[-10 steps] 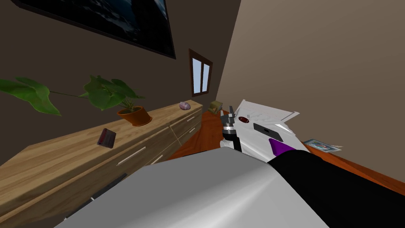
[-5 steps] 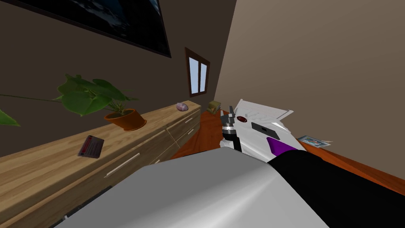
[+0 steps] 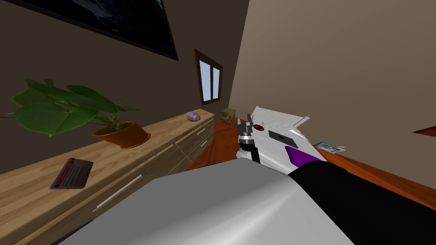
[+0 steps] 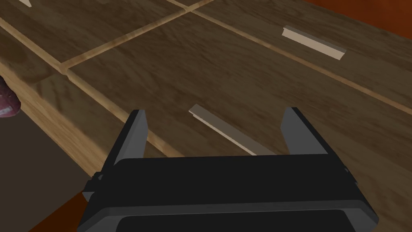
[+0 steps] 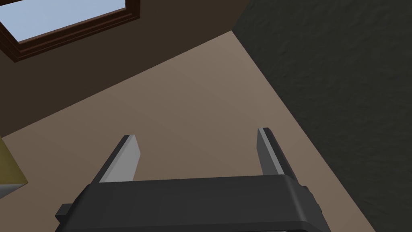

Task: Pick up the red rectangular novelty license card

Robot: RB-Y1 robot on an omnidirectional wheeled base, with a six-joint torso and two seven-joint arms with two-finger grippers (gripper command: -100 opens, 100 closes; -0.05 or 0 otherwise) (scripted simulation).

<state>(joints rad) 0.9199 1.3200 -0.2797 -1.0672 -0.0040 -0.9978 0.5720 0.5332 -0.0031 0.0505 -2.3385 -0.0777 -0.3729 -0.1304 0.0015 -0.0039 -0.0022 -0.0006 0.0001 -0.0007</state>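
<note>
The red rectangular card (image 3: 72,173) lies flat on the top of the long wooden dresser (image 3: 162,132), at its near left end, left of a potted plant. My left gripper (image 4: 215,113) is open and empty. It faces the dresser's drawer fronts, just above a pale bar handle (image 4: 229,131), and is well away from the card. My right gripper (image 5: 198,135) is open and empty, pointing at a wall. One forearm with a gripper (image 3: 248,121) stands above the floor to the right of the dresser.
A plant in an orange pot (image 3: 121,134) and a purple stone (image 3: 193,115) sit further along the dresser top. A white surface (image 3: 276,123) with a dark slab and a red oval lies to the right. Between them runs orange-brown floor (image 3: 221,142).
My view has swung and moved along the dresser: the card, plant and stone have slid left and lower in the head view. The card lies where it was. The arm has kept its pose.
</note>
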